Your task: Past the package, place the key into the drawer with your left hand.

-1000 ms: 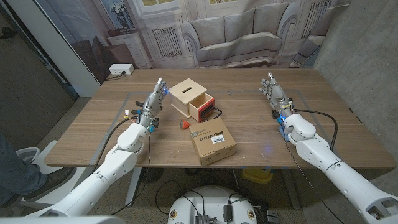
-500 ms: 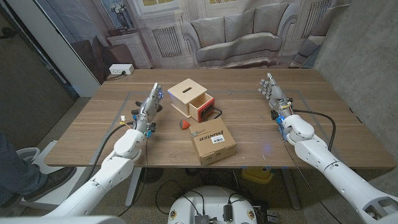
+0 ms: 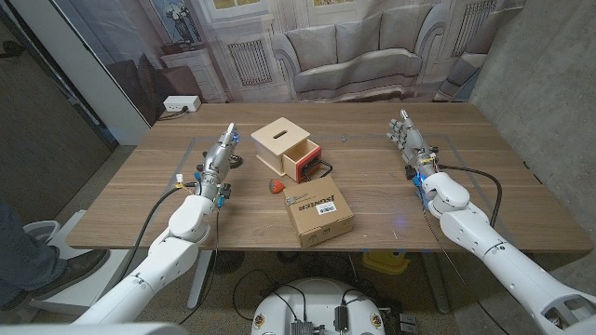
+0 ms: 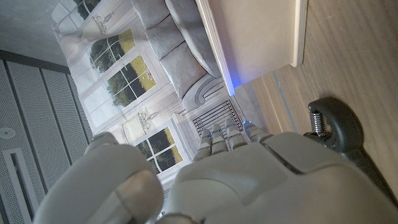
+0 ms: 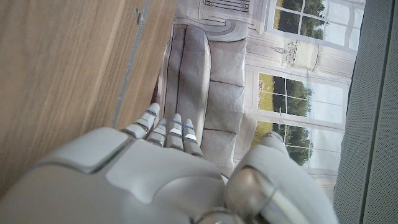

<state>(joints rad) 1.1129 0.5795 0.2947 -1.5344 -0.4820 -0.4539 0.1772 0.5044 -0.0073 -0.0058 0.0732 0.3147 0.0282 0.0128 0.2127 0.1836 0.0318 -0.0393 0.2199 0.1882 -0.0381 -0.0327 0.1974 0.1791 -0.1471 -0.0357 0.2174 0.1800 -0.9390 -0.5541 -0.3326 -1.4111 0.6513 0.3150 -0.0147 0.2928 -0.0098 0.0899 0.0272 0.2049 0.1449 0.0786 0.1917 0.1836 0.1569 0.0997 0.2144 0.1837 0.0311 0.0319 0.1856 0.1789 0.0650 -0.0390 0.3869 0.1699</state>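
Behind the wooden table [image 3: 372, 177] a printed backdrop of a grey sofa and tall windows is hanging, and a white power strip [image 3: 181, 104] is lying on the table's far left corner. On the table, a small light wooden box with a slot in its top [image 3: 284, 144] is standing near the middle, its orange drawer [image 3: 304, 163] pulled out toward the robot. Something dark with a thin cord is hanging at the front of the open drawer; whether it is the key cannot be told at this size. Just in front of the box a small red strawberry-shaped thing [image 3: 276, 185] is sitting, and nearer the robot a brown cardboard package with a white label [image 3: 318, 213] is lying, a small metallic item resting on its far flap.

Left of the box, well apart from it, the left hand [image 3: 220, 160] is standing with its fingers straight and pointing away from the robot, holding nothing. In the left wrist view its fingers [image 4: 227, 138] are lying side by side. On the other side, the right hand [image 3: 411, 141] is waiting with its fingers extended and together, touching no object.
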